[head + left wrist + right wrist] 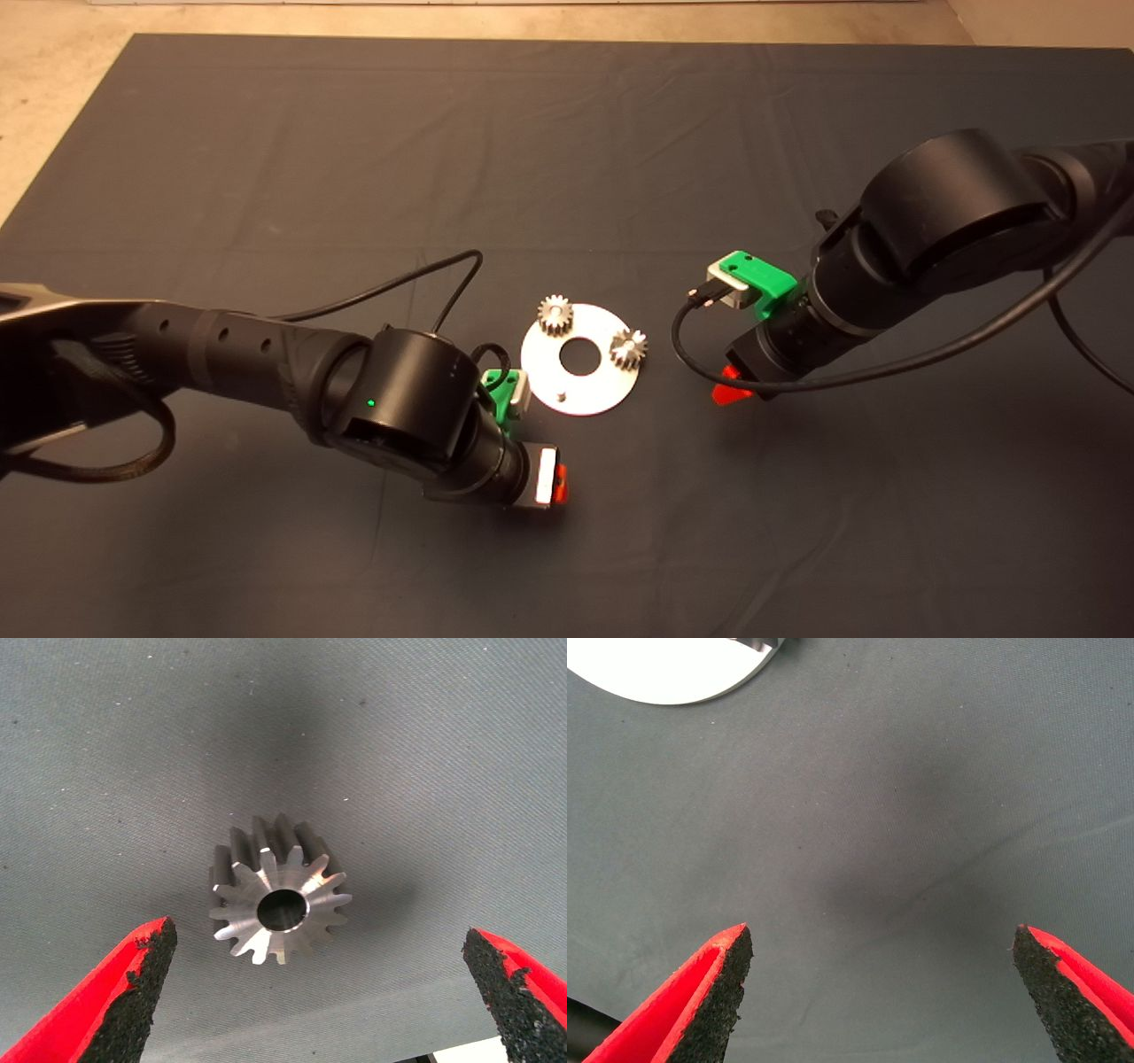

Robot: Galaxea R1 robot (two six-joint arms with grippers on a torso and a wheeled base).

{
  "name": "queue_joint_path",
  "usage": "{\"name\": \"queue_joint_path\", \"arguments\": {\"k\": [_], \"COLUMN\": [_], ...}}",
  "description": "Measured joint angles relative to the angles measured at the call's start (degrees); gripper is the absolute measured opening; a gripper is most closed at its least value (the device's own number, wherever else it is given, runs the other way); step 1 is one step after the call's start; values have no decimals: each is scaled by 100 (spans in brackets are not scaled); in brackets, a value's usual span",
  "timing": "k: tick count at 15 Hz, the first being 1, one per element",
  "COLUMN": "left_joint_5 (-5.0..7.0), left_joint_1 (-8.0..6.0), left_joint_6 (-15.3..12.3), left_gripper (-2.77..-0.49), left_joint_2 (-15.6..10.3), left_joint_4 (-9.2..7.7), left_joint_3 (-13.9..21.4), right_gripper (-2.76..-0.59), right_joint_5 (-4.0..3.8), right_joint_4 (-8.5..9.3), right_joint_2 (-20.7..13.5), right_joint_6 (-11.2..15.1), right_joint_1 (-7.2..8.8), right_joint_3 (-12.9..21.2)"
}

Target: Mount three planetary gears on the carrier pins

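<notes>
A shiny round disc (pixel 589 383) lies mid-mat. Two planetary gears sit on its carrier pins, one at the far-left rim (pixel 555 315) and one at the right rim (pixel 628 348). A third carrier pin (pixel 561 396) stands bare on the near side. My left gripper (pixel 556 483) hovers just in front of the disc, pointing down. In the left wrist view it (pixel 317 935) is open, with a third gear (pixel 279 904) lying flat on the mat between its fingers (pixel 146 970), untouched. The left arm hides this gear in the head view. My right gripper (pixel 728 390) hangs open to the right of the disc.
The dark mat (pixel 567 159) covers the table, with pale floor beyond its far and left edges. The right wrist view shows bare mat (pixel 921 833) under the open right gripper (pixel 881 935) and the edge of the disc (pixel 664 673). Black cables loop from both wrists.
</notes>
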Motion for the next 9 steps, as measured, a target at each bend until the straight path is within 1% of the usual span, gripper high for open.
{"name": "queue_joint_path", "arguments": {"k": [9], "left_joint_5": [-2], "left_joint_1": [0], "left_joint_6": [6], "left_gripper": [-93], "left_joint_2": [9], "left_joint_4": [1], "left_joint_3": [0], "right_gripper": [-118], "right_joint_5": [-4], "right_joint_4": [0], "right_joint_2": [-22], "right_joint_6": [0], "right_joint_1": [-1], "right_joint_3": [21]}}
